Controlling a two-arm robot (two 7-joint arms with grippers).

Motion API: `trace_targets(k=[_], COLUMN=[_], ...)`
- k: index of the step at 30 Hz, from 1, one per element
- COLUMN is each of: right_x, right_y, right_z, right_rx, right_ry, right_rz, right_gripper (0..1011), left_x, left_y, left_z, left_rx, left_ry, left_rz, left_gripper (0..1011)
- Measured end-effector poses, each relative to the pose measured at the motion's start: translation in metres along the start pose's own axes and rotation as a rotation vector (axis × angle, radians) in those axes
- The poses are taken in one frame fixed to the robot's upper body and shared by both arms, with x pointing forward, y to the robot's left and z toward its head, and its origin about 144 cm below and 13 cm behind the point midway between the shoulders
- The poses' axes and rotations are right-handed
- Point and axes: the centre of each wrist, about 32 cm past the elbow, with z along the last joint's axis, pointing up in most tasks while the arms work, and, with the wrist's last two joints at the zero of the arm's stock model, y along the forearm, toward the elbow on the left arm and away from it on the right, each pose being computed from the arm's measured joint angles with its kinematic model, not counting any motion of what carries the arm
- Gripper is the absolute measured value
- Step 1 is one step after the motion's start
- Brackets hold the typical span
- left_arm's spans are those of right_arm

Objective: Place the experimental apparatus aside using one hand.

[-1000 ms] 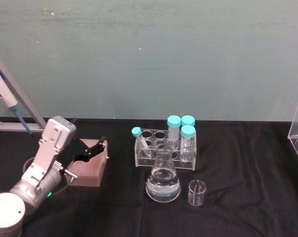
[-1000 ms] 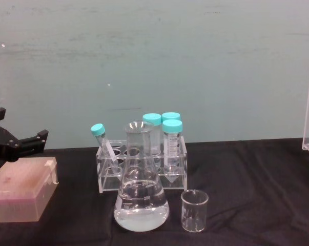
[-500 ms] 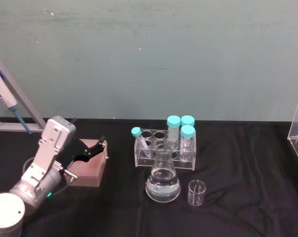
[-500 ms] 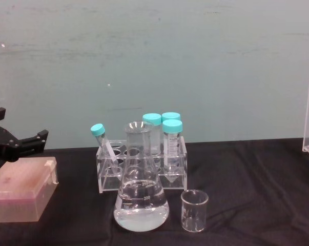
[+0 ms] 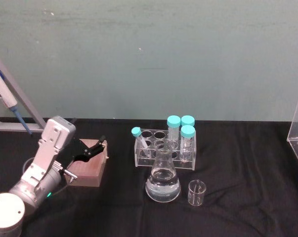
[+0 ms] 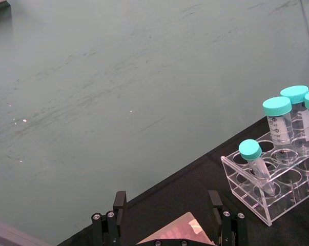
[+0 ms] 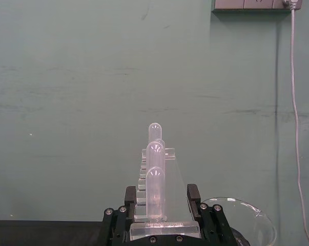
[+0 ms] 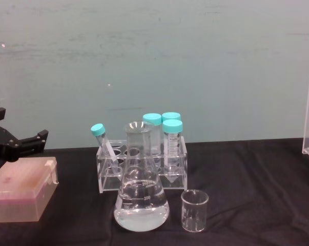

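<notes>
The left arm (image 5: pixel 37 173) is built of silver-grey segments. A rounded, domed joint (image 5: pixel 3 212) forms its lower part, and past it sits a boxy pale-grey wrist housing (image 5: pixel 57 136) with softened corners. A small green light (image 5: pixel 49 194) glows on the arm's side, and a thin grey cable (image 5: pixel 26 165) loops beside it. The left gripper (image 5: pixel 99 144) is matte black with two angular jaws. In the left wrist view each jaw base carries a pair of round silver screw heads (image 6: pixel 95 217). The right gripper (image 7: pixel 162 192) is of the same black make. Its squared, flat-faced jaws stand on blocks with similar paired silver screws, and more small screws line the body below.
</notes>
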Motion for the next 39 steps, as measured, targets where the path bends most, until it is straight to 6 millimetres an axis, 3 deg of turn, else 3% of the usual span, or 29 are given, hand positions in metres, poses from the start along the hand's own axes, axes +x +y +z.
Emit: trace_targets(k=[39], right_x=[0.0021], right_y=[0.0049], right_z=[-0.0038], right_rx=[-0.02], right_ry=[0.008], right_rz=[-0.009], right_gripper=[611], left_x=[0.0], left_y=[0.0], left_z=[0.0], left_rx=[0.0], left_ry=[0.0], left_rz=[0.0], left_gripper=[1000])
